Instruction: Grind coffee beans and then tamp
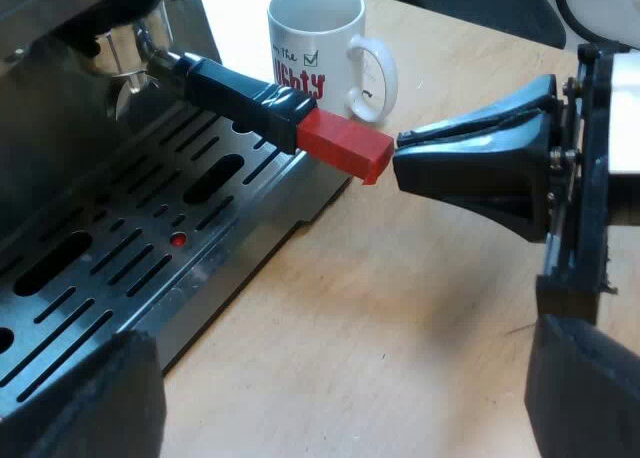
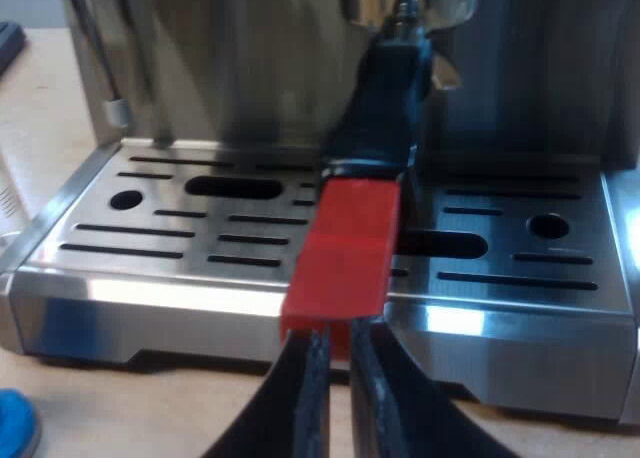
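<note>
**At the machine's front: right gripper nosed up to the holder's red end**

At the front of the espresso machine point(image 2: 250, 68) the holder point(image 1: 135, 63) sits seated, with its metal head up under the machine. Its dark handle point(image 1: 240, 93) runs out over the drip tray point(image 1: 120, 238). The red end point(image 1: 345, 145) lies past the tray's edge, above the table point(image 1: 400, 328).

Right gripper point(image 2: 338, 346): fingers set narrow with a thin slit between them, nothing held. Its tip is at the very end of the red piece, touching or just short of it; cannot tell which. The slit is narrower than the red end, so the fingers are not around it. In the right wrist view they look to lie just under that end.

Left gripper point(image 1: 350, 348): fingers wide apart, holding nothing, over the table beside the tray, facing the handle.

Mug point(image 1: 320, 48): upright on the table beyond the handle, near the machine, apart from both grippers.

Blue thing point(image 2: 15, 426): on the table by the tray's corner, possibly the tamper. Too little shows to be sure.

Progress, as judged: early. The holder is not taken in hand. The basket is hidden, so whether it holds grounds cannot be seen. Tamping is not begun: the holder is in the machine and no tamper is held. Left to do: grip the handle, get the grind done, free the holder, tamp.
</note>
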